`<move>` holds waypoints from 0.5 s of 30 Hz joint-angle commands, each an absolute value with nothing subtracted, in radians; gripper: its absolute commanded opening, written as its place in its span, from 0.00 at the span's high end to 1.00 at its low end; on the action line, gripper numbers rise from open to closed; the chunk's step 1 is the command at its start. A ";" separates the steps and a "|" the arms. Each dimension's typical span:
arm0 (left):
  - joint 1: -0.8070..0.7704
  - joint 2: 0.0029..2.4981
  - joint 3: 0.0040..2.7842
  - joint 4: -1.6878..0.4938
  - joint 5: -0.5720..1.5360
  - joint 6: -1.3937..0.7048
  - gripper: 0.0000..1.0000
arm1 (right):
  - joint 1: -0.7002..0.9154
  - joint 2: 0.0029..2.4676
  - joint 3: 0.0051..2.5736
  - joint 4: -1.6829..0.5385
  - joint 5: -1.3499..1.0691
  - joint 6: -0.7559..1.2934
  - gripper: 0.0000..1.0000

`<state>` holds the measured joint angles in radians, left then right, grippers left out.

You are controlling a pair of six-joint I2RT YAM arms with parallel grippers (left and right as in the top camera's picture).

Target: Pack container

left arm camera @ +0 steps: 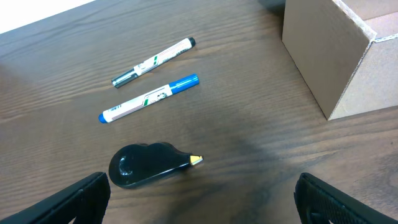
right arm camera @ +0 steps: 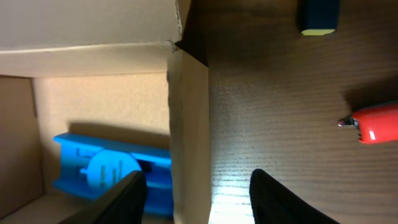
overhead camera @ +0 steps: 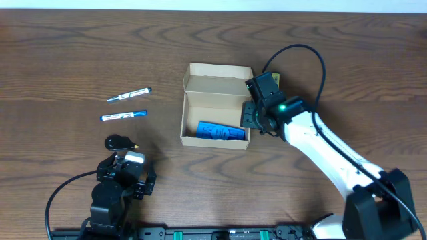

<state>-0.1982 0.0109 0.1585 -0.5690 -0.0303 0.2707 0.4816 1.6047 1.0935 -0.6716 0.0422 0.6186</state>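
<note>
The tan cardboard container (overhead camera: 217, 107) stands open in the middle of the table, its flap lid up at the far side. A flat blue plastic case (overhead camera: 221, 132) lies inside it, also seen in the right wrist view (right arm camera: 106, 171). My right gripper (overhead camera: 251, 123) is open and straddles the container's right wall (right arm camera: 189, 124), one finger inside and one outside (right arm camera: 196, 199). My left gripper (left arm camera: 199, 208) is open and empty at the near left (overhead camera: 127, 175). The container's corner shows in the left wrist view (left arm camera: 336, 56).
Two markers lie at the left, one black-capped (overhead camera: 129, 95) (left arm camera: 154, 62) and one blue-capped (overhead camera: 124, 116) (left arm camera: 149, 98). A black correction-tape dispenser (overhead camera: 119, 141) (left arm camera: 146, 165) lies just ahead of my left gripper. A red object (right arm camera: 376, 124) and a blue-and-yellow object (right arm camera: 319, 15) lie right of the container.
</note>
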 commanded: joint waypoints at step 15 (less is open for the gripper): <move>-0.202 0.006 0.149 -0.572 -0.044 0.289 0.05 | 0.492 1.672 1.084 -0.563 0.090 0.503 0.77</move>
<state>-0.1982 0.0109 0.1585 -0.5690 -0.0303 0.2707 0.4816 1.6619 1.0889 -0.5732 0.0685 0.5407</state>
